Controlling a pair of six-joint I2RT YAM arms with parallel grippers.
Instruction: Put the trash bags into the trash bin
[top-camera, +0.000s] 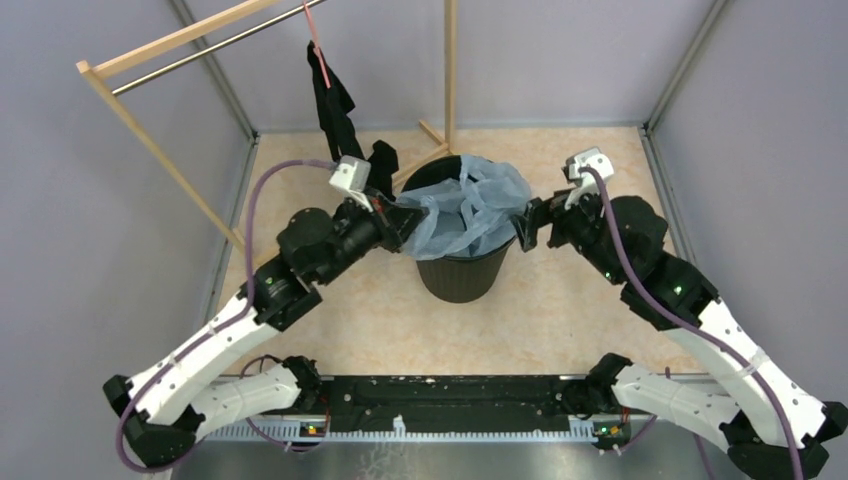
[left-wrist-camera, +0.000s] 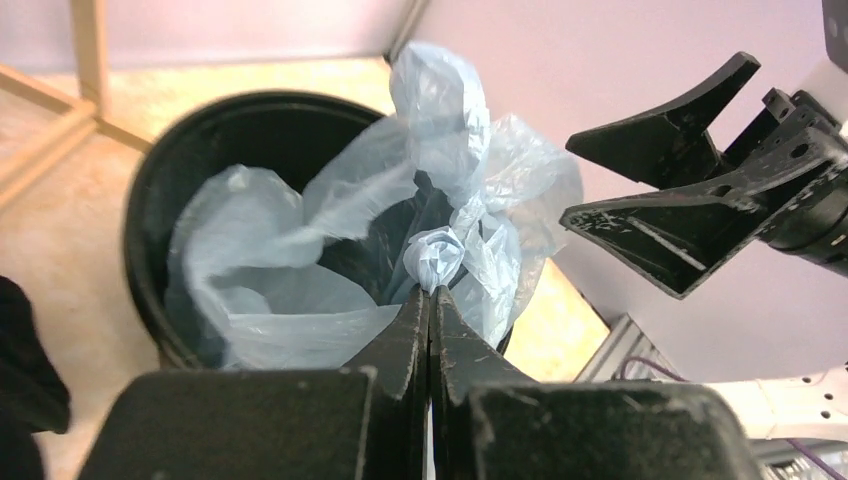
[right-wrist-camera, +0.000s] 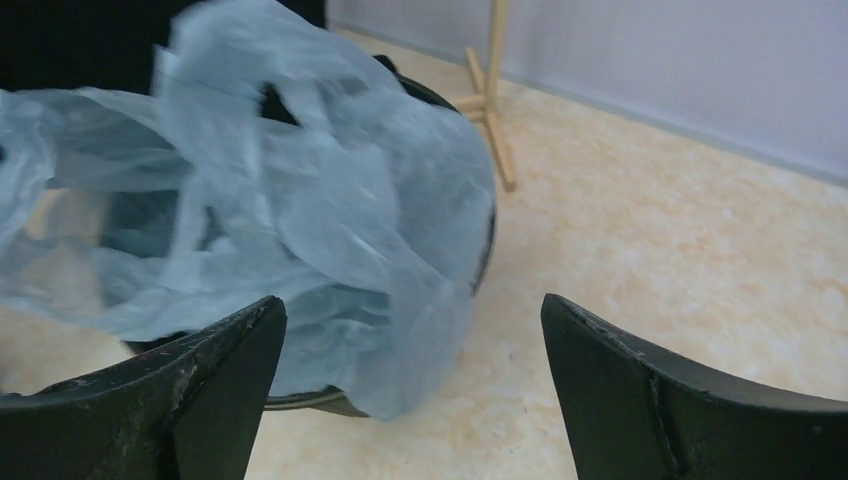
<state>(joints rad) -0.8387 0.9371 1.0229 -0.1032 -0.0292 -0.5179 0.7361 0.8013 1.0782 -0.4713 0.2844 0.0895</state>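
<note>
The pale, marbled table sits inside grey walls, and a wooden clothes rack stands at its far side. A black garment hangs from the rack's rail and reaches down to the floor behind the left arm. The two arms reach forward from the near edge and angle inward toward the middle. Between them stands the black trash bin, upright, with one foot of the rack just behind it. The pale blue trash bag lies crumpled in and over the mouth of the bin. Much of the film is down inside, some of it bunches up above the rim, and one flap hangs over the right side of the rim and down the outer wall. The left gripper is at the bin's left rim with its jaws pressed together, and in the left wrist view a twisted wad of the bag sits right at the fingertips, pinched there. The right gripper hovers just beside the right rim with its jaws spread wide. It holds nothing, and the bag's overhanging flap lies ahead of the gap without touching either finger.
</note>
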